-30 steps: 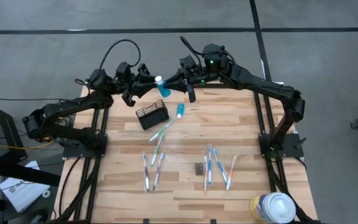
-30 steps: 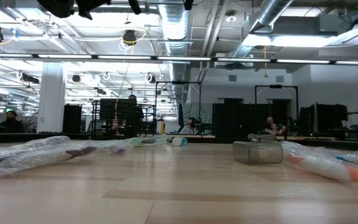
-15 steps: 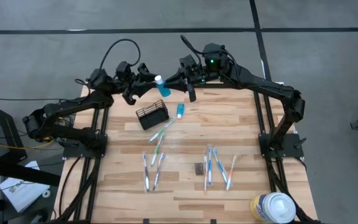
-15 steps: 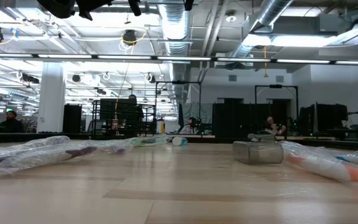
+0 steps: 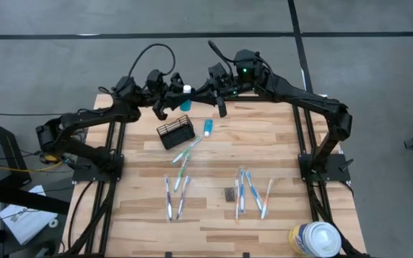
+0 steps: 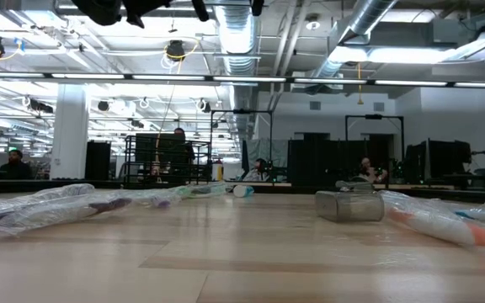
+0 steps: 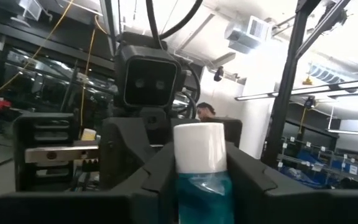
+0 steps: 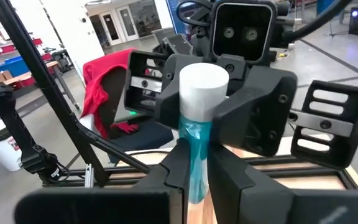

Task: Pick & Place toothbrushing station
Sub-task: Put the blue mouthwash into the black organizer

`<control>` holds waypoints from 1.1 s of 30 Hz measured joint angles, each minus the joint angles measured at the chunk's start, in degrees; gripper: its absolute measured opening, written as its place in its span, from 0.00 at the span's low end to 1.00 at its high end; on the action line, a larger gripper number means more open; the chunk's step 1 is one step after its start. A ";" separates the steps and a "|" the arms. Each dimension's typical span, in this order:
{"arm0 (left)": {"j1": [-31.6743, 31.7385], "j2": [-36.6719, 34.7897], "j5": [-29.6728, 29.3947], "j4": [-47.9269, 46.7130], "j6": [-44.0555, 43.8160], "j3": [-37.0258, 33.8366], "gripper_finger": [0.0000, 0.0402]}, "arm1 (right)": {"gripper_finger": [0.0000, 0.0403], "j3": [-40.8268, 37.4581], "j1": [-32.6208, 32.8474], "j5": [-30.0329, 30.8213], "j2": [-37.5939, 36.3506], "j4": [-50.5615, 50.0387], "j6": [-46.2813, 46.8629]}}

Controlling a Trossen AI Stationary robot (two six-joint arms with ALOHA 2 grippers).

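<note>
Both arms are meeting above the table's far edge, sharing one small bottle (image 5: 186,98) (teal body, white cap). The right gripper (image 8: 194,180) is pinching its body, fingers nearly closed. The left gripper (image 7: 204,186) is flanking the capped end — contact unclear. The caddy (image 5: 176,133) is sitting just below, toothbrushes (image 5: 185,154) scattered nearby.

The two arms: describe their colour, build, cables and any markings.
Both the left arm and the right arm are matte black, made of jointed segments. A black cable loops above the left arm's wrist; a small green light glows near the right one's.
</note>
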 joint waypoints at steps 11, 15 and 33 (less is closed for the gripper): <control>2.15 -2.39 -0.20 -1.22 2.59 0.07 0.21 | 0.07 0.09 -0.01 -1.15 0.09 -0.72 0.03; 3.41 -5.22 -1.18 -0.66 4.55 -0.64 0.21 | 0.07 0.04 0.39 -4.03 0.11 -6.50 -0.43; -7.33 -23.22 -29.25 4.06 24.25 -34.60 0.21 | 0.18 0.00 -0.46 -6.44 0.09 -10.80 -7.12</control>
